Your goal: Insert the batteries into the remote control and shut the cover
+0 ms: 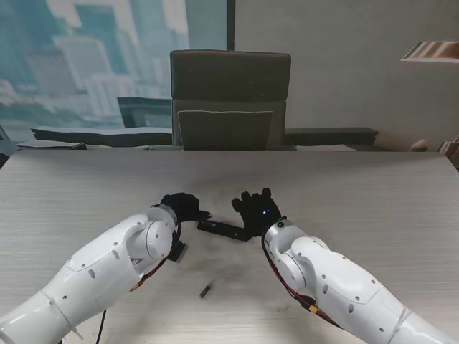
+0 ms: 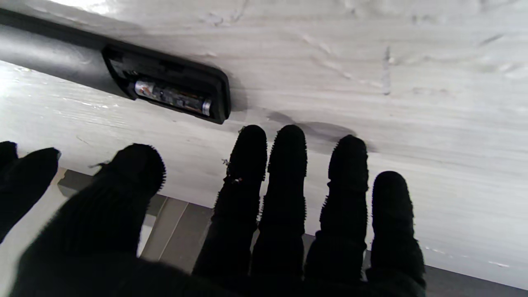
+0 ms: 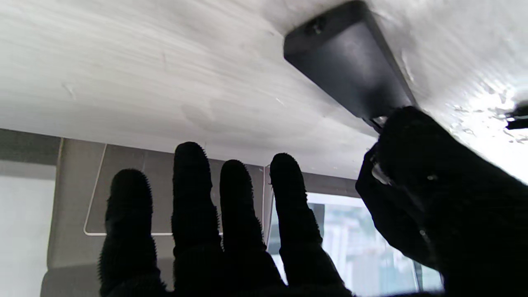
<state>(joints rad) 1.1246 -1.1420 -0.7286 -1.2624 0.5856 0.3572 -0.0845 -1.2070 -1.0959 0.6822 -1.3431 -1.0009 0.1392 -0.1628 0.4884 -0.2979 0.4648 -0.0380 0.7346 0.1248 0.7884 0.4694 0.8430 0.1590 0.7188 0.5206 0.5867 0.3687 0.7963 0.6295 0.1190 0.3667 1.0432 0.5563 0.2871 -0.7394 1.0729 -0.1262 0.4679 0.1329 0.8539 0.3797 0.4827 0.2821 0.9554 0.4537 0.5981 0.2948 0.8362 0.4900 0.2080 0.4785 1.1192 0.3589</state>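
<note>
Remote control [image 1: 224, 229]: lying flat on the table [image 1: 373, 208] between both hands, its compartment open (one battery [image 2: 172, 97] sitting inside).
Left hand [image 1: 183, 207]: hovering at the remote's left end, fingers [image 2: 246, 165] spreading apart, holding nothing.
Right hand [image 1: 256, 210]: fingers extending, thumb [image 3: 412, 136] pressing against the remote's right end.
Loose battery [image 1: 206, 290]: lying nearer to me, well apart from the remote.

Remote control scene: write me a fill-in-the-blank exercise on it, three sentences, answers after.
1. The remote control lies with its battery compartment ____, the cover off.
2. Inside the compartment, ____ battery can be seen.
3. In the stand view, the remote lies between the left hand and the ____ hand.

Missing words: open; one; right
</note>
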